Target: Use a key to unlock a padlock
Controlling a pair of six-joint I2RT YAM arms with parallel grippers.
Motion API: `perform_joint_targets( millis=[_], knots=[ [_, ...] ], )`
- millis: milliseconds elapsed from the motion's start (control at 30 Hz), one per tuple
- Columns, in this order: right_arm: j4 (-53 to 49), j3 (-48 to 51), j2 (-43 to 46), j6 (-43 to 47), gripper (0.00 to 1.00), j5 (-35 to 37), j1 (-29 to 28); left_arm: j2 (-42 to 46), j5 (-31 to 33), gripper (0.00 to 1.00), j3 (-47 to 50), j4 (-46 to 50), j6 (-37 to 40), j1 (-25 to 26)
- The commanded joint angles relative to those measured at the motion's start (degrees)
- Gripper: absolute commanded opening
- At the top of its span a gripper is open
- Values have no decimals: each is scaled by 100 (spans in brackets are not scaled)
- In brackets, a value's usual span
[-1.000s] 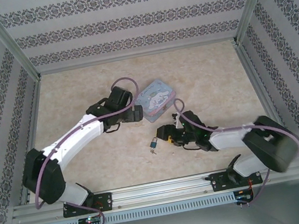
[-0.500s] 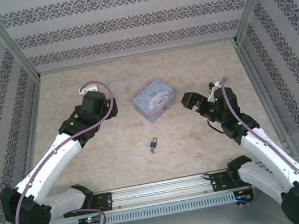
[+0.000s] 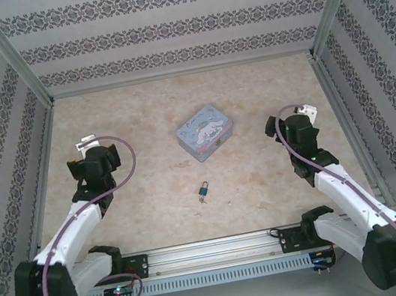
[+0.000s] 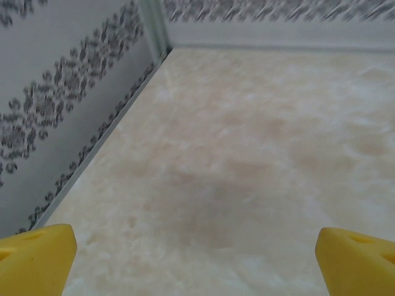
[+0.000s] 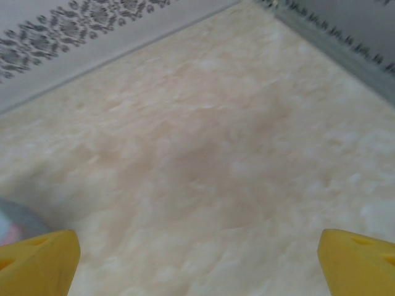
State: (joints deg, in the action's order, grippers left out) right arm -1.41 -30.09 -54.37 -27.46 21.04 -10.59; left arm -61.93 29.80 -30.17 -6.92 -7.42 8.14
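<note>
Padlock (image 3: 203,190), tiny and teal, lies on the marbled beige table (image 3: 139,112), key (image 3: 201,200) just beside it, near the rectangular pale-blue tin (image 3: 204,132). Wrist views show the yellow-tipped left gripper (image 4: 197,259) and right gripper (image 5: 197,262) spread wide, empty.

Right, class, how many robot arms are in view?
2: the left arm on the left, the right arm on the right, the padlock lying between them. None hidden.

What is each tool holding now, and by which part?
Nothing is held. The left tool and the right tool are open and empty; the padlock lies on the table.
</note>
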Motion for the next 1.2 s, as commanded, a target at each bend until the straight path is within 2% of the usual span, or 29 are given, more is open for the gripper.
perform_joint_targets(
  millis=[0,100,233,400,567,600,633,733,833,967,1033,1167],
  knots=[
    [1025,83,-290,1155,98,774,48,-642,-415,100,155,-1464,207,-309],
    [1291,5,-682,1733,98,899,154,-1285,-734,100,356,-2269,373,-348],
    [1816,169,-1034,1920,98,665,455,-1750,-1076,100,629,-3103,358,-364],
    [3829,763,-1872,2201,98,243,595,-2183,-1786,100,756,-3813,675,-436],
    [5972,1336,-3066,2719,98,-1018,610,-2836,-2303,99,831,-4586,783,-531],
    [6448,1390,-3356,2839,98,-1323,611,-2724,-2467,100,748,-4155,739,-595],
    [6620,1360,-3437,2897,98,-1485,606,-2774,-2590,99,725,-4269,727,-657],
    [5449,896,-3234,2768,98,-1871,813,-2782,-2873,100,653,-4130,676,-792],
    [5540,840,-3327,2405,98,-2308,1179,-2776,-2905,99,623,-4036,662,-805],
    [5489,839,-3312,2459,98,-2212,1119,-2776,-2950,100,609,-4028,653,-823],
    [5476,853,-3272,2563,98,-1826,947,-2776,-2945,100,618,-4036,654,-823],
    [5461,859,-3260,2627,98,-1770,895,-2780,-2945,100,620,-4037,661,-823]
  ],
)
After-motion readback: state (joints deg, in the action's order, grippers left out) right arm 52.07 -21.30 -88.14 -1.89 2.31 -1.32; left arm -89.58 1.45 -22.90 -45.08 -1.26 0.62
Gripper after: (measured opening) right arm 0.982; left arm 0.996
